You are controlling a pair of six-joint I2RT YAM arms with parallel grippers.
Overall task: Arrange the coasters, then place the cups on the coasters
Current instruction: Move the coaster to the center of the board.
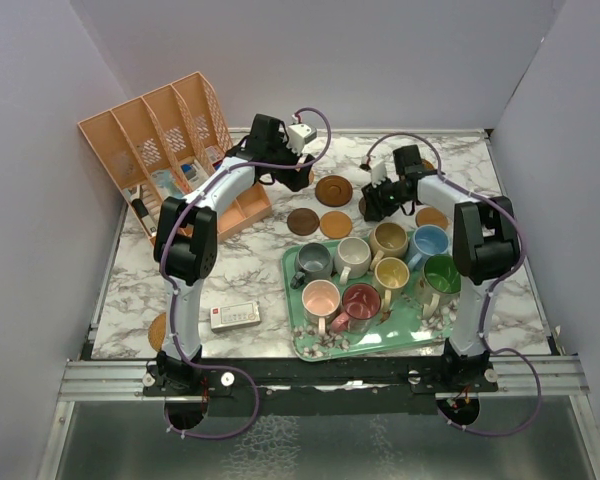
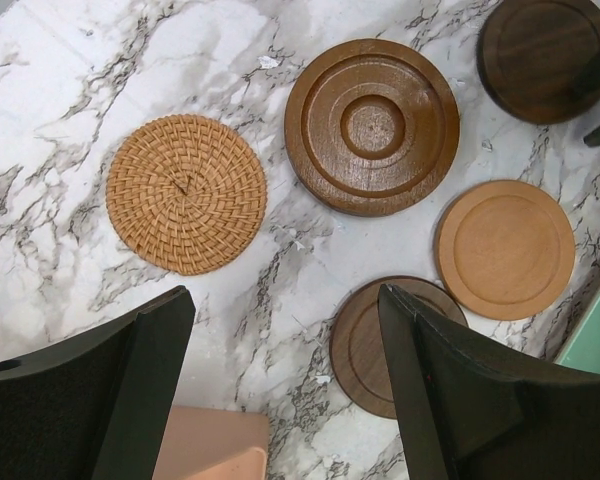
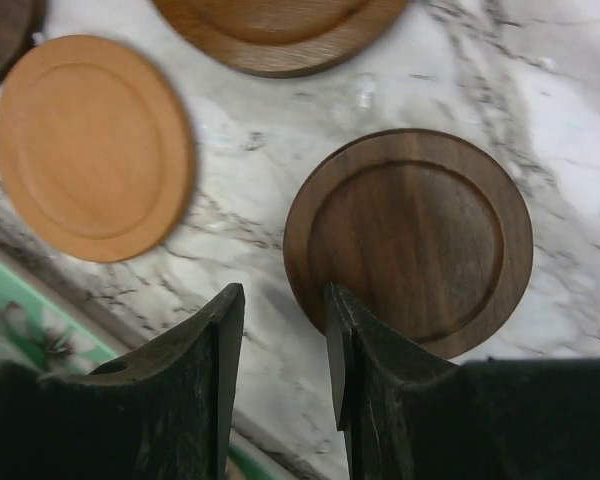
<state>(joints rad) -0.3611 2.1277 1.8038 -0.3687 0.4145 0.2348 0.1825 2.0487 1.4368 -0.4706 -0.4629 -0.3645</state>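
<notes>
Marble table [image 1: 250, 270] from overhead: a green tray [image 1: 290, 290] holds eight cups [image 1: 354, 256], coasters [image 1: 333, 189] lie behind it, and the red label on a white box [image 1: 235, 317] is unreadable. Left wrist: left gripper [image 2: 285, 300] gapes empty above a woven coaster [image 2: 185, 193]. Right wrist: right gripper [image 3: 283, 300], jaws slightly parted and empty, at the rim of a dark coaster [image 3: 410, 240].

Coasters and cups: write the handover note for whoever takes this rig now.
Left gripper: open, empty, above the coasters.
Right gripper: narrowly open, empty, over the edge of a dark brown coaster.
Coasters: loose cluster on the table, including a woven coaster, a ringed brown coaster and a light orange coaster; a stray coaster lies by its near left edge.
Cups: all eight on the green tray, none on a coaster.
Done: no cup placed. Left: finish arranging coasters, then move every cup.
</notes>
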